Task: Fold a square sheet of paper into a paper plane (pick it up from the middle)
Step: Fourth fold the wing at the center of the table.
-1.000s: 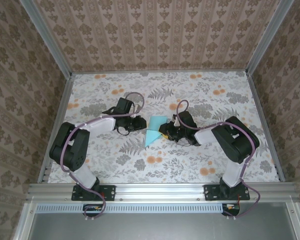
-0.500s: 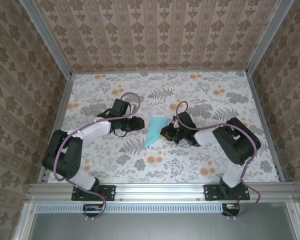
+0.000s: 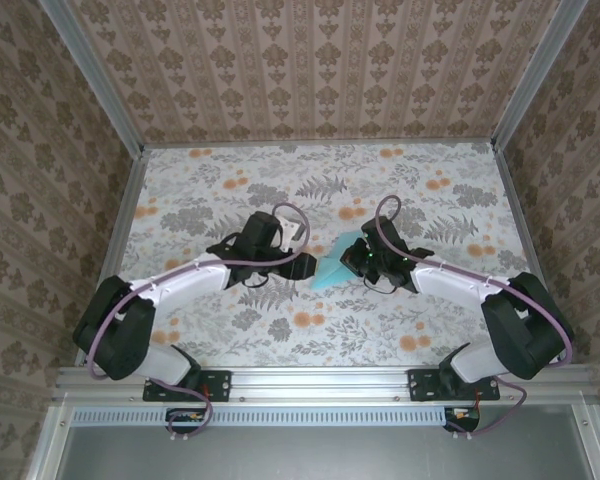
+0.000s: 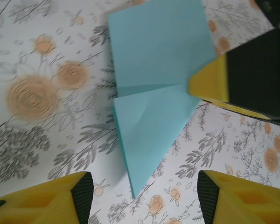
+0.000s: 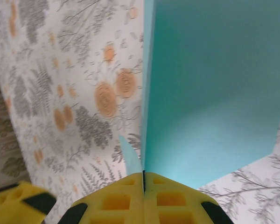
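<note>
Top external view first: the floral-print counter (image 3: 230, 170) takes up most of what I see, boxed in by patterned walls (image 3: 310, 70) on three sides. Both arms reach in from the near rail and meet around the middle. The left arm (image 3: 180, 280) lies low and angles rightward, and the right arm (image 3: 460, 285) angles leftward to face it.

Between the two arms is the teal paper (image 3: 328, 270), roughly mid-counter and a little nearer to me than centre. It is partly folded. On the left wrist camera I see the teal paper (image 4: 154, 70) as a broad four-sided panel above a crease, with a smaller flap below that narrows to a point aimed down the view.

The right tool (image 3: 352, 262) sits at the paper's right side. From the left wrist camera I see its yellow-and-black finger (image 4: 242, 74) pressed on the paper's right corner at the crease. On the right wrist camera the right tool (image 5: 143, 186) has its yellow pads fully together, pinching the edge of the paper (image 5: 210, 93), which rises from the pinch as a tall, flat sheet. I cannot tell whether the far end rests on the counter.

The left tool (image 3: 302, 266) is just beside the paper's left edge. Its fingers (image 4: 42, 200) stand wide apart around the left tool (image 4: 142, 186) centre and grip nothing. The paper's point falls between them without touching either one.
</note>
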Robot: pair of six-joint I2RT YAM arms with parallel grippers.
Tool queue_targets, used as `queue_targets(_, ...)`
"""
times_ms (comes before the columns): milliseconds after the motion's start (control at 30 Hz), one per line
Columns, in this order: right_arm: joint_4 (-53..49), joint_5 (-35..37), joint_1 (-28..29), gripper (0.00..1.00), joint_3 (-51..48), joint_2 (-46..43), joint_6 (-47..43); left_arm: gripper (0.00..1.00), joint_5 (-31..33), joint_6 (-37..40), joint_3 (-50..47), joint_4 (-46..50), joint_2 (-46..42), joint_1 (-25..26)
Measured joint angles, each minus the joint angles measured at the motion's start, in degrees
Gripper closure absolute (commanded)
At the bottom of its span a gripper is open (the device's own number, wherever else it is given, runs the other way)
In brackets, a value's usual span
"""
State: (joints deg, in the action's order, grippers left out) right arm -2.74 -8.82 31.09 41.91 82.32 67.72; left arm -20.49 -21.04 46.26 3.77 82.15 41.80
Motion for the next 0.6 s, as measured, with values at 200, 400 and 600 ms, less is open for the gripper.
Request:
queue_targets(200, -3.8, 0.5, -0.3, 0.95, 2.8, 1.1, 2.5, 0.41, 1.2, 7.5, -0.9, -5.4, 1.6, 1.4)
queue_targets(400, -3.7, -1.9, -1.8, 0.95, 4.2, 3.9, 4.6, 0.39, 0.7, 15.2, -5.7, -13.8, 3.8, 3.6)
queue_targets(600, -3.5, -5.7, -4.2, 0.95, 5.3, 4.9, 5.2, 0.45, -1.6, 21.7, -5.7, -20.4, 8.8, 4.0)
